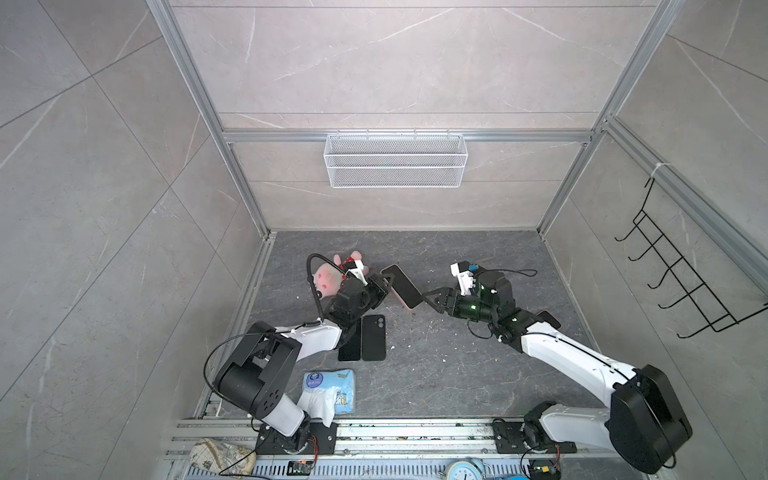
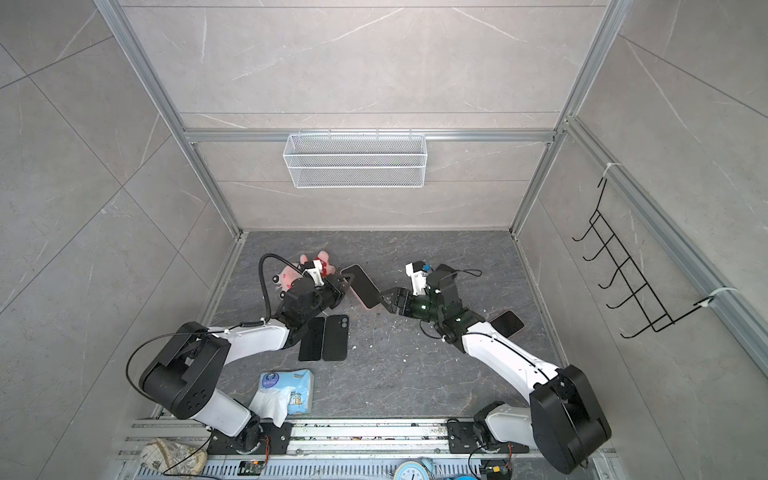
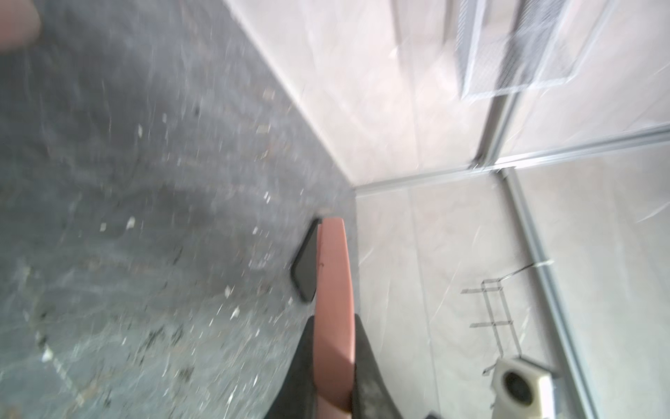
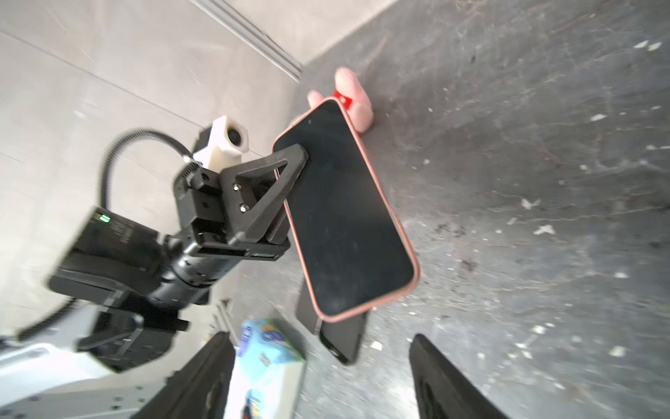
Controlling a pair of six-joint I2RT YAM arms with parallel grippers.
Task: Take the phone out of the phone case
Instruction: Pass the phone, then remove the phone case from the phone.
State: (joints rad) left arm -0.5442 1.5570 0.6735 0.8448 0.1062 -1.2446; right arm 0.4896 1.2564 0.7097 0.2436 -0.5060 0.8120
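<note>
My left hand is pinched tight on the phone, close to one top corner. One finger sits on the dark glass. The other is behind, on the pink case. The phone sits all the way in its case. It is up in the air over the table and it is tilted. In both top views it is in the middle of the frame.

My right hand is wide open and holds nothing. Its two fingers show at the bottom of the right wrist view, just beside the low end of the phone.

I think this can go wrong in a few ways. I hold only a small bit of one side, so most of the phone sticks out. If my right hand pushes or pulls hard, the phone may turn in my pinch, or slip out and fall. Two dark phones lie on the table near it, lower in the frame, and it could hit them. If my right hand grabs glass and case together, they will not come apart. The pink toy is near my left hand, and I could bump it.
</note>
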